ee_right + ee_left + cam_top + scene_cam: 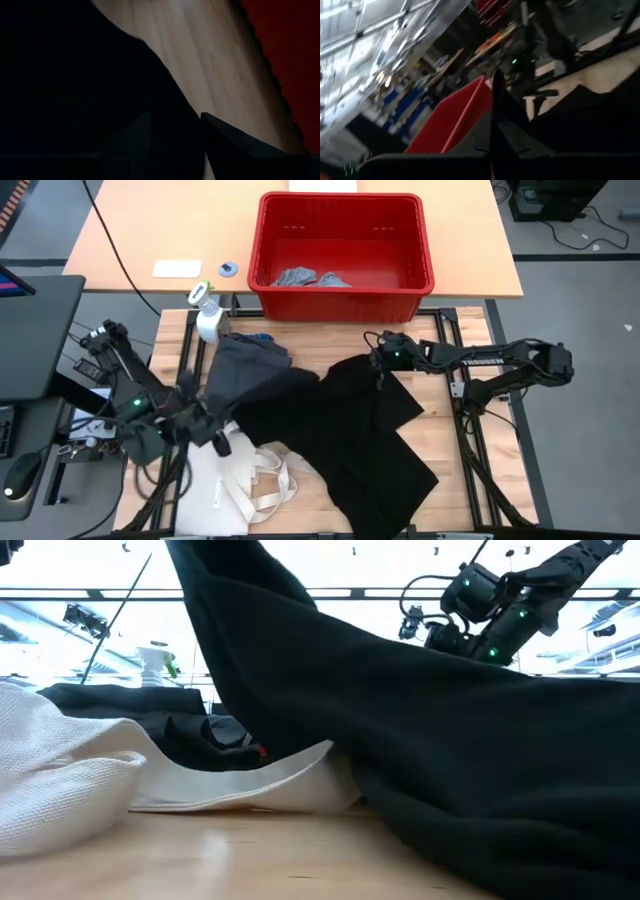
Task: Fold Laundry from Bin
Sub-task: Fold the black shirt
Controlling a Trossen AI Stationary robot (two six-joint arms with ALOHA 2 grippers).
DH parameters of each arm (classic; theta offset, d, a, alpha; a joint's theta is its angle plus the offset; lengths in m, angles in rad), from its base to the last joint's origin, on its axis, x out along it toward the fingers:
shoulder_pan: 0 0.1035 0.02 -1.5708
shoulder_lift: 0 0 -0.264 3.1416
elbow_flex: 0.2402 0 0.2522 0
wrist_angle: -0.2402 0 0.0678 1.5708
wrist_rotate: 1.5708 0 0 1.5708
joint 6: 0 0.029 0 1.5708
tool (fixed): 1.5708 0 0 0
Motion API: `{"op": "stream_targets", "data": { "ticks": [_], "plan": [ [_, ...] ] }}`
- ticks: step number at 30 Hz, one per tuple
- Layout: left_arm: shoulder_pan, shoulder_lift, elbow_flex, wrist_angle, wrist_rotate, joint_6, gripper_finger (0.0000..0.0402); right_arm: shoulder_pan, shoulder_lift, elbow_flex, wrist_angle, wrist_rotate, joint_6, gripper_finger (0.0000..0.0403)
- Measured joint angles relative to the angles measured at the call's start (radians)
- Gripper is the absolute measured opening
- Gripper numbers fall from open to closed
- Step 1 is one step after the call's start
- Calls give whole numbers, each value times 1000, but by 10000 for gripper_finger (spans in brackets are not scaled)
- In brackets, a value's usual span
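Two arms are on the cloth right now. The left gripper [212,430] is raised high near the left edge of the counter [450,470], its fingers pinched tight on the edge of the large black piece [350,430], and a ridge of that fabric rises from the grip. The right gripper [383,365] sits at the black piece's far corner, just in front of the bin [345,300]; its fingers [240,145] stand partly apart, one either side of a fold of the black cloth, and whether they grip it I cannot tell. A dark grey piece [245,365] lies beside the black one, toward the spray bottle [207,315]. Light grey pieces [305,279] sit inside the red bin. The cream tote bag [245,480] lies partly under the black piece.
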Motion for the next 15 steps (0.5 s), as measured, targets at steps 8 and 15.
{"op": "stream_targets", "data": {
  "ticks": [8, 15],
  "plan": [
    [-38, -74, 0, 261, -136, 288, 13, -34, 0, -49, -2, -103, 70, 170],
    [-3, -195, 1, 312, -141, 248, 13, 17, 0, -63, 25, -40, 70, 169]
  ]
}}
